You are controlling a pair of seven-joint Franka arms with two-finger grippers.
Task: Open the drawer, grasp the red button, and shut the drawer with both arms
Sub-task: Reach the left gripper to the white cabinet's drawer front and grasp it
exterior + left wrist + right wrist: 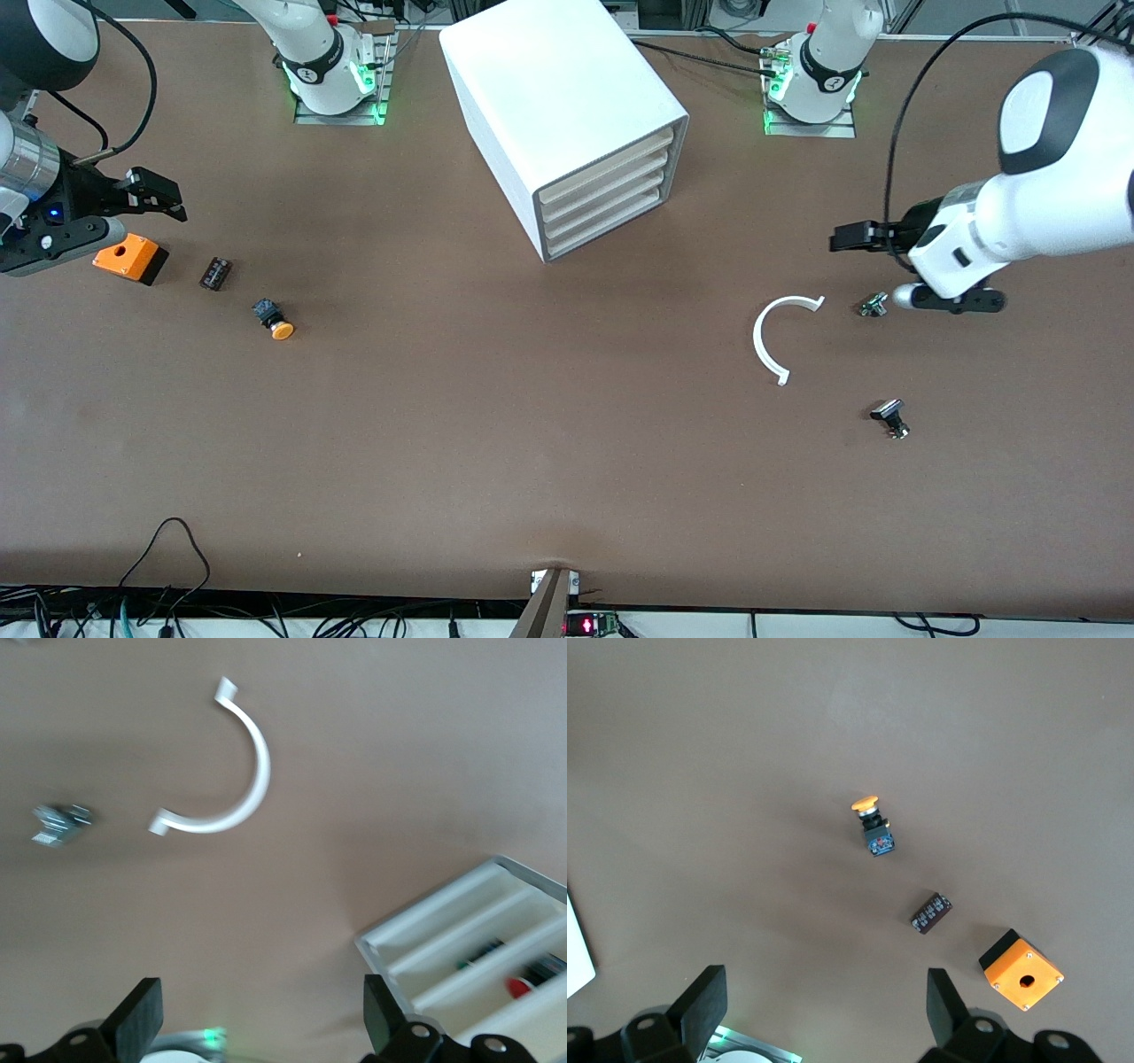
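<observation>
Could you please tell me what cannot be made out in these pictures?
- Drawer contents: front view shows only the stacked fronts; cabinet hides the insides.
- Cabinet in left wrist view: cut off by the edge; a red item there is blurred.
- Small metal part: too small in front view, blurred in left wrist view.

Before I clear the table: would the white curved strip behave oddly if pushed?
The white curved strip looks thin and open-ended, so probably light and springy. Lying flat on the table, it would likely slide or pivot rather than roll.
</observation>
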